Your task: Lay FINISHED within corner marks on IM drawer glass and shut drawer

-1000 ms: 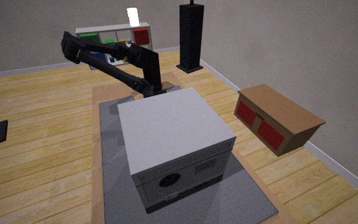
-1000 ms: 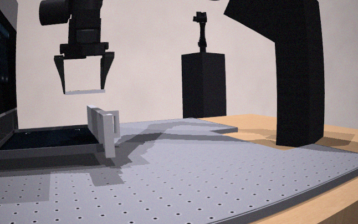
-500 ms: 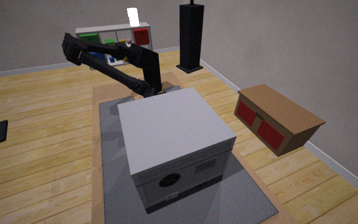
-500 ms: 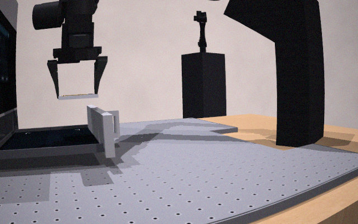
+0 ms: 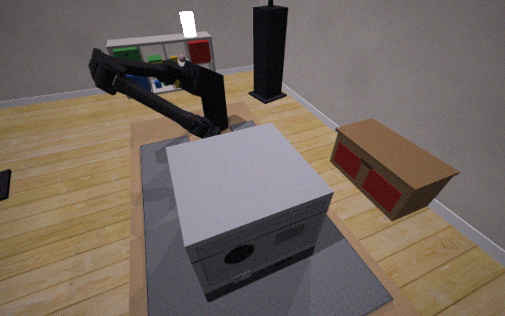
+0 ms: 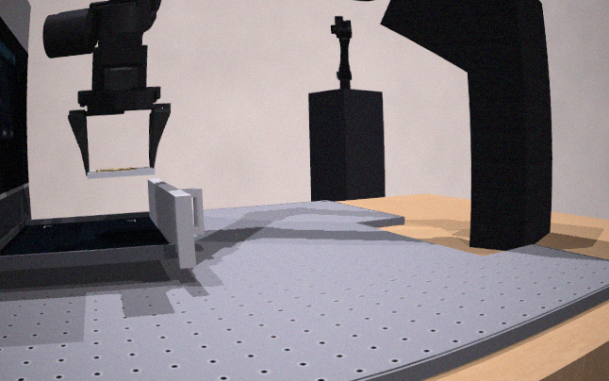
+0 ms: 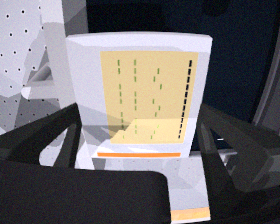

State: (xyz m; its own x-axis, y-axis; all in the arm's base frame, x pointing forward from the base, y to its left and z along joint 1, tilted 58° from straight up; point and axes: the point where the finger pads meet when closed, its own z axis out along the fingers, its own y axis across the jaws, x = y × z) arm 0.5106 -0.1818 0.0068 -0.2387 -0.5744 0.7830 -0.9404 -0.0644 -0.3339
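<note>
perforated grey surface (image 6: pixel 325 303) in front; at its far left edge, imager im (image 5: pixel 246 177) with open drawer (image 6: pixel 79 257) and dark glass (image 6: pixel 84 235). above the glass, jaws of gripper (image 6: pixel 119 166) grasping cassette finished (image 6: pixel 120 172), held flat, not touching.

Pale grey cassette (image 7: pixel 140 90) with a yellow-tan panel, rows of green dashes and one black dashed column, plus an orange stripe. Light grey imager (image 5: pixel 242 177); dark navy drawer glass (image 6: pixel 84 235) with white corner marks. Grey, dot-perforated mat (image 6: pixel 344 303) on a tan bench (image 6: pixel 581 331).
</note>
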